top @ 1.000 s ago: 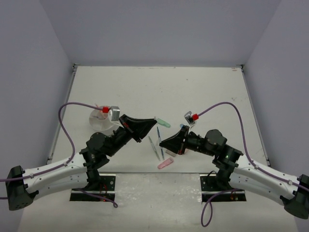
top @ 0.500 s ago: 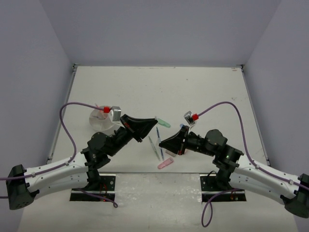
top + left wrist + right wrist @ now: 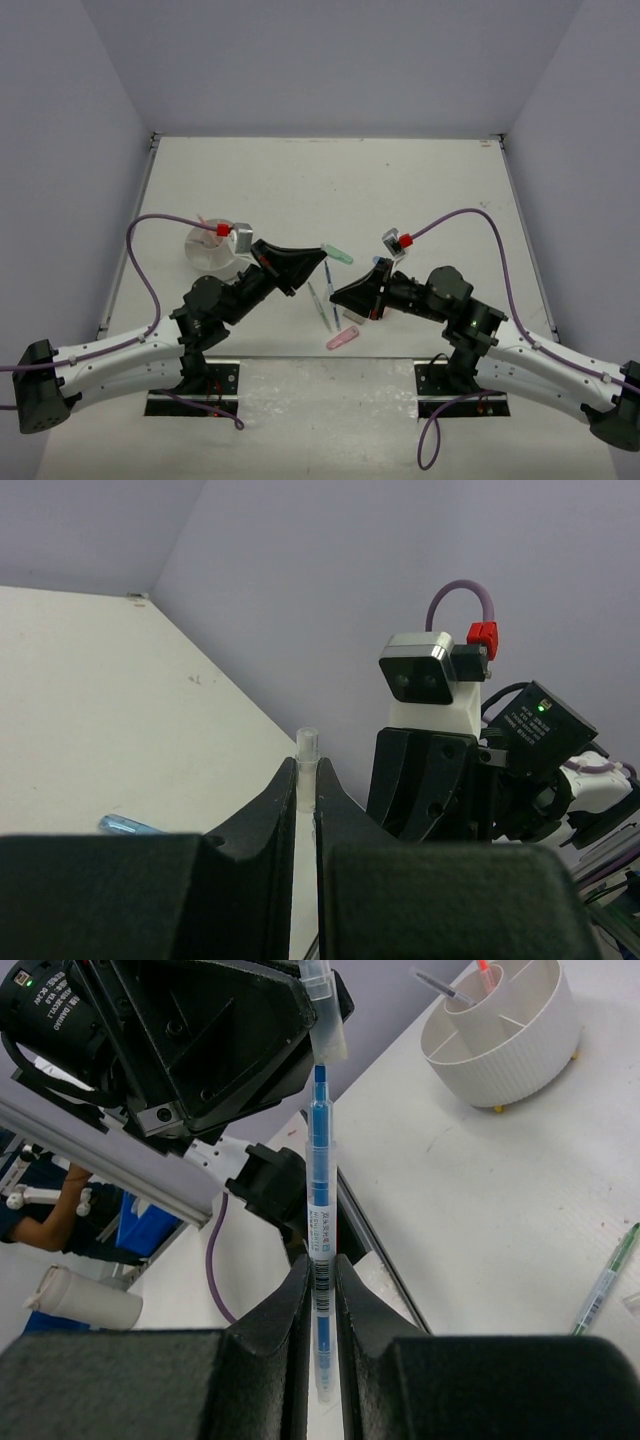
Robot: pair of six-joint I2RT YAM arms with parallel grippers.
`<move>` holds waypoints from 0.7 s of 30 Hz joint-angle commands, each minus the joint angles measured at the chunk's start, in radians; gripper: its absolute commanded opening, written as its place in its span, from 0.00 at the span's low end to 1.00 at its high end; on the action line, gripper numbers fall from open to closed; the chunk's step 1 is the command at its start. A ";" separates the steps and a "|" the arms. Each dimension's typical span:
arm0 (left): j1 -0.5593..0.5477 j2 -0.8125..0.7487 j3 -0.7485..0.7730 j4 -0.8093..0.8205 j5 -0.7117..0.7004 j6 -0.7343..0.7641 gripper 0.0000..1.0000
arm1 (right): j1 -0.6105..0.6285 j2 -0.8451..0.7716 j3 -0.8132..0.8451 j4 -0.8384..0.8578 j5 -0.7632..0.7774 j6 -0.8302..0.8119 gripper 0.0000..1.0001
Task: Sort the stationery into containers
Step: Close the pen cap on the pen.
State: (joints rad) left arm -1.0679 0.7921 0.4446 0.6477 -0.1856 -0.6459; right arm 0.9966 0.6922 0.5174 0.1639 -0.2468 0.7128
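Pinching one blue pen (image 3: 319,1160) between them, two black grippers meet tip to tip in the air over a pale table (image 3: 400,180). The right gripper (image 3: 320,1272) has its fingers drawn narrow onto the pen's barrel, clamping it by the printed barcode. Most of the barrel runs out past the fingertips and a shorter length sticks out on their other side, toward the arm bases. At the end farthest from the right fingers, the left gripper (image 3: 306,792) is squeezed almost closed on the pen's clear cap (image 3: 307,746), whose tip pokes out just beyond the left fingertips. Well past the right fingertips and off to their left, a round white holder (image 3: 500,1035) stands on the table, split inside into compartments. A grey pen (image 3: 440,984) and a red-tipped pen (image 3: 483,965) stick up out of it. From overhead, this holder sits behind the left fingers, close beside that arm's wrist. A thin green pen (image 3: 605,1280) lies flat on the table to the left of the right fingers. A short green marker (image 3: 338,253) lies just beyond the left fingertips, and a pink marker (image 3: 343,339) lies on the table just beside the right fingers, nearer the arm bases. A small blue marker (image 3: 130,825) lies on the table to the right of the left fingers.
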 commanded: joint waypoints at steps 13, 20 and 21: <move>-0.003 0.004 -0.014 0.058 0.039 -0.049 0.00 | 0.007 -0.019 0.065 -0.021 0.073 -0.036 0.00; -0.003 0.048 -0.019 0.064 0.049 -0.101 0.00 | 0.005 -0.017 0.091 -0.014 0.084 -0.056 0.00; -0.003 0.051 -0.021 0.069 0.049 -0.110 0.00 | 0.006 -0.016 0.093 -0.010 0.088 -0.058 0.00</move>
State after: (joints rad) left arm -1.0679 0.8222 0.4332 0.6732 -0.1551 -0.7181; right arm 0.9993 0.6857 0.5451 0.1182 -0.1932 0.6860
